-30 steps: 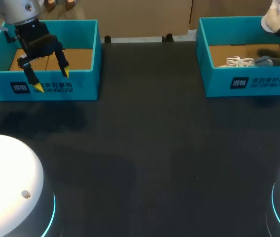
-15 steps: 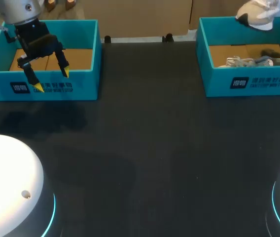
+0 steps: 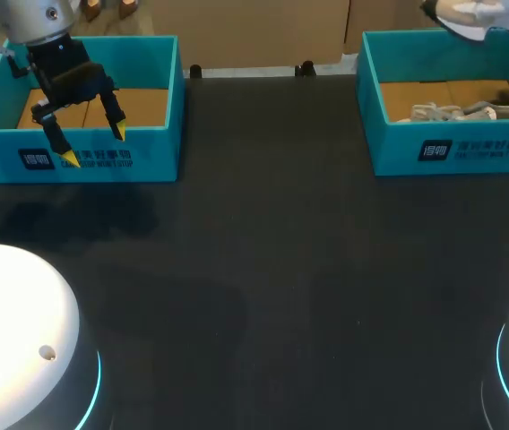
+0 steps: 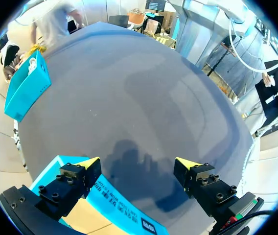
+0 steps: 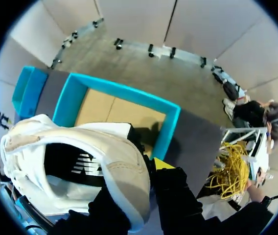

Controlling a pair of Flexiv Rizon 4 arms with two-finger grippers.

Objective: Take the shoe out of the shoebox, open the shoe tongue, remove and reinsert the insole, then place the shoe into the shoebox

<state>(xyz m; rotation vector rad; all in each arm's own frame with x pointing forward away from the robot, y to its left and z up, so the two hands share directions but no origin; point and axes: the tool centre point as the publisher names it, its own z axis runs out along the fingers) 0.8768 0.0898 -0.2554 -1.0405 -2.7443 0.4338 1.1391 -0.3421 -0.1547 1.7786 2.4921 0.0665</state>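
Up above the right shoebox (image 3: 505, 154) — black print on its teal front — the right gripper (image 5: 148, 169) pinches the pale shoe (image 5: 80, 147), while the left gripper (image 3: 95, 146) hangs spread over the other shoebox (image 3: 151, 161).

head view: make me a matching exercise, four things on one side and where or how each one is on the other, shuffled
Things:
1 left gripper
2 white shoe
3 second shoe
4 left shoebox

States:
a lying inside the right shoebox
b open, above a box's front wall
c up in the air over the right shoebox
d bare cardboard floor showing, no shoe seen in it

Pairs: 1-b, 2-c, 3-a, 4-d
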